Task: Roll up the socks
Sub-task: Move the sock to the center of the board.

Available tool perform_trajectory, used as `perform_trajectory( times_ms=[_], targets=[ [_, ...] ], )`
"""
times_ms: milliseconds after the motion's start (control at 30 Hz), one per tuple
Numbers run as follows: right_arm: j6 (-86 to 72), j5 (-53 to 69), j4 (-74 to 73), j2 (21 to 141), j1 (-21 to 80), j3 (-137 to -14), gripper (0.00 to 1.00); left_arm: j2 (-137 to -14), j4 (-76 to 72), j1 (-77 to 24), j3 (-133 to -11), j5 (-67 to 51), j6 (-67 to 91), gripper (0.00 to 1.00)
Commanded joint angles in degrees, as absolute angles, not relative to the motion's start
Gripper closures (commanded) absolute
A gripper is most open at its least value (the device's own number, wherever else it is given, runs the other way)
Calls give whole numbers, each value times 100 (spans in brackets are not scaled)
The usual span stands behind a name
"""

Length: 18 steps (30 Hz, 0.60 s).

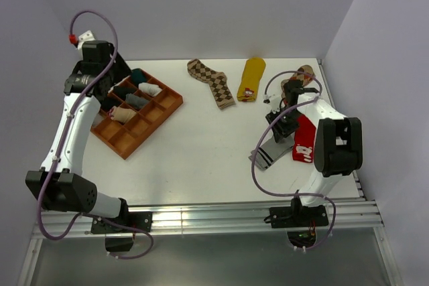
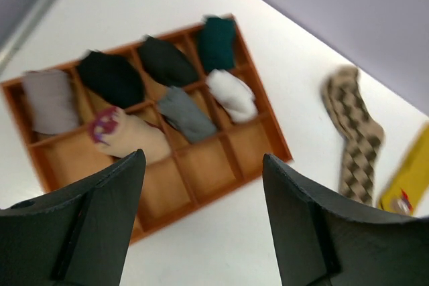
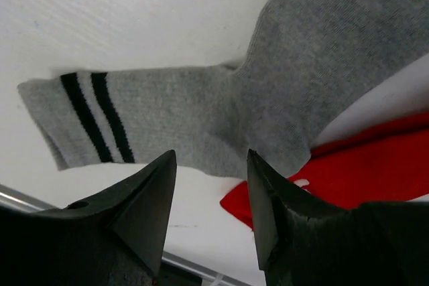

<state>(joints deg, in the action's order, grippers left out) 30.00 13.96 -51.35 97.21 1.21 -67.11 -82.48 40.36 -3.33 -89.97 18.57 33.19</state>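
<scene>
**A:** If the near side of the counter (image 1: 201,165) is taken first, what is found there?

**B:** The grey sock (image 3: 201,112) is laid flat, with its black-striped cuff turned toward the near edge. The red sock (image 3: 375,165) is overlapped by it at one end. The right claw (image 3: 210,165) is held low over the grey sock, moderately parted, and nothing is gripped.

**A:** Why is it held so?

**B:** Probably so that the fabric can be pinched and a roll begun, though that is judged rather than seen. Because of the overlap, the red sock could be dragged along.

**A:** And farther out?

**B:** The orange tray (image 2: 273,135) is set to the left. Rolled bundles (image 2: 184,113) are lodged in several compartments, and others are left bare. The left claw (image 2: 202,165) is held above it, spread wide and empty, presumably kept out of the way.

**A:** And at the far side?

**B:** A brown argyle sock (image 1: 213,83) and the mustard yellow sock (image 1: 253,78) are laid flat and unrolled, just beside each other. Another patterned sock (image 1: 305,72) is half hidden behind the right arm (image 1: 335,145), and its kind cannot be told.
</scene>
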Motion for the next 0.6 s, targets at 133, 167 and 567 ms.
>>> perform_trajectory(
  times_ms=[133,167,567],
  targets=[
    [3138,897,-4456,10177,316,-6698,46,-7761,3656,-896,-8640,1187,3296,23],
    [3146,862,-4430,10291,360,-6662,46,-7709,3648,-931,-8640,1143,3287,23],
    [2542,975,-4921,11328,1740,-7671,45,-7260,3665,-1266,-8359,914,3287,23]
  ],
)
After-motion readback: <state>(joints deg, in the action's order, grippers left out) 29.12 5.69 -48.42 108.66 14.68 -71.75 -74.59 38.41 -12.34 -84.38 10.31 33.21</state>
